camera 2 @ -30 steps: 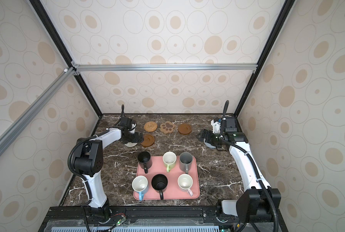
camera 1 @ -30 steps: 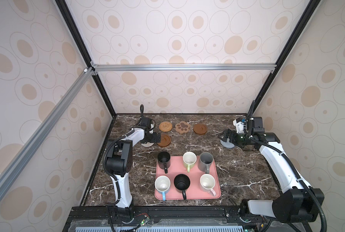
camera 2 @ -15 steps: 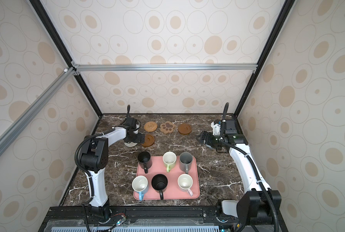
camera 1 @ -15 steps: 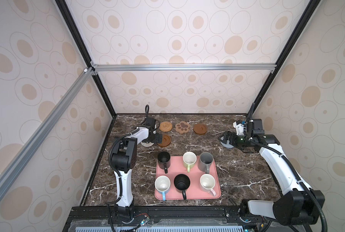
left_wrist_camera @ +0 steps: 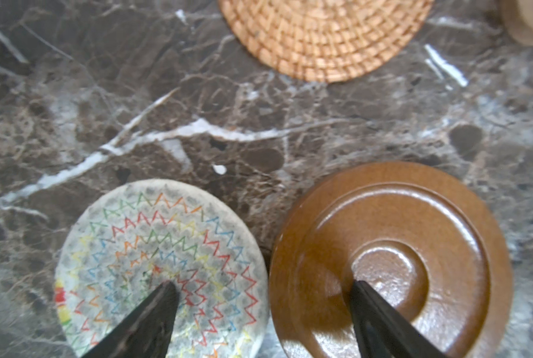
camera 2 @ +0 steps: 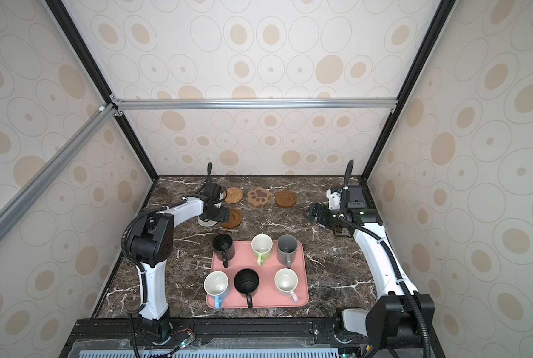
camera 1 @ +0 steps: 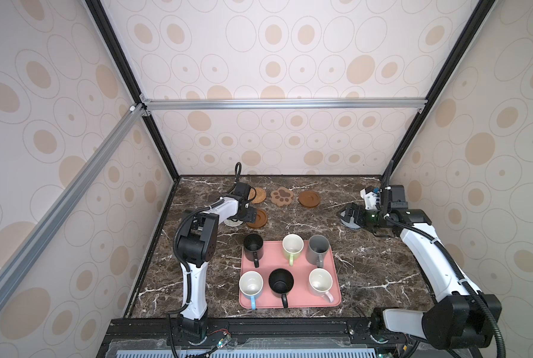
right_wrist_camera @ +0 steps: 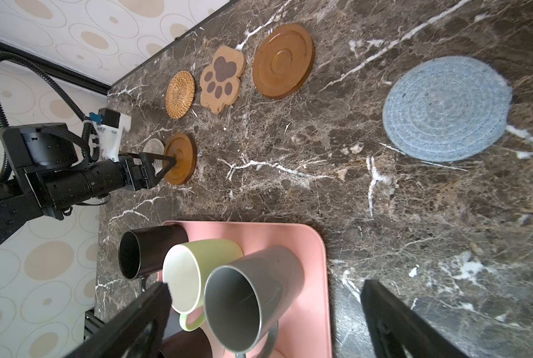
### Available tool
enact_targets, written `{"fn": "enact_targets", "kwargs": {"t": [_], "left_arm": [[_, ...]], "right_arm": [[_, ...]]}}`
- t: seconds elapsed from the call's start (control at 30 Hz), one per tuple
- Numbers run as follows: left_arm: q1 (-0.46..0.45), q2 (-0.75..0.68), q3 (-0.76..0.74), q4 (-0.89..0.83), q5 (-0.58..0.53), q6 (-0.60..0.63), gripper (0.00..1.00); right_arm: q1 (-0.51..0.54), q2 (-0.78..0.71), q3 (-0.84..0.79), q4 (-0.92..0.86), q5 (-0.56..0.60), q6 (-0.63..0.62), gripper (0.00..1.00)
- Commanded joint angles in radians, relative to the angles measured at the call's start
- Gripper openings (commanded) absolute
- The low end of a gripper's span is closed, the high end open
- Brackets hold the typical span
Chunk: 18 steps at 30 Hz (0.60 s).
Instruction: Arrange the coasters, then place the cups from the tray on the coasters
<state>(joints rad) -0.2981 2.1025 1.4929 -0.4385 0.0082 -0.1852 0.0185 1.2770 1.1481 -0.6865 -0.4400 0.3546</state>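
Note:
Six coasters lie at the back of the marble. The rattan one [camera 1: 256, 195], the paw-shaped one [camera 1: 281, 196] and a brown wooden disc [camera 1: 309, 199] form a row. In front of them, a beige woven one [left_wrist_camera: 159, 257] lies beside a second brown disc [left_wrist_camera: 392, 260]. My left gripper [left_wrist_camera: 263, 288] is open low over this pair, one finger above each. The grey-blue coaster [right_wrist_camera: 446, 108] lies to the right, below my open, empty right gripper [camera 1: 347, 214]. On the pink tray [camera 1: 302, 272] stand cups, including black [camera 1: 253, 246], green [camera 1: 293, 246] and grey [camera 1: 319, 248].
Three more cups stand in the tray's front row: light blue [camera 1: 251, 286], black [camera 1: 281, 283] and pink [camera 1: 321, 283]. Patterned enclosure walls close in the back and both sides. Bare marble [camera 1: 383, 263] lies between the tray and the right arm.
My left gripper has slid right along with the beige woven coaster and the brown disc, and its jaws have narrowed slightly. The right gripper has barely shifted.

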Motion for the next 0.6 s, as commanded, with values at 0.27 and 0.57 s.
{"fn": "enact_targets", "kwargs": {"t": [0.27, 0.57], "left_arm": [[-0.073, 0.066, -0.011, -0.010, 0.077, -0.063, 0.87], [-0.106, 0.068, -0.013, 0.023, 0.138, -0.135, 0.86]], "right_arm": [[0.002, -0.022, -0.018, 0.013, 0.006, 0.008, 1.00], [0.002, -0.021, -0.013, 0.016, 0.003, 0.007, 1.00]]}}
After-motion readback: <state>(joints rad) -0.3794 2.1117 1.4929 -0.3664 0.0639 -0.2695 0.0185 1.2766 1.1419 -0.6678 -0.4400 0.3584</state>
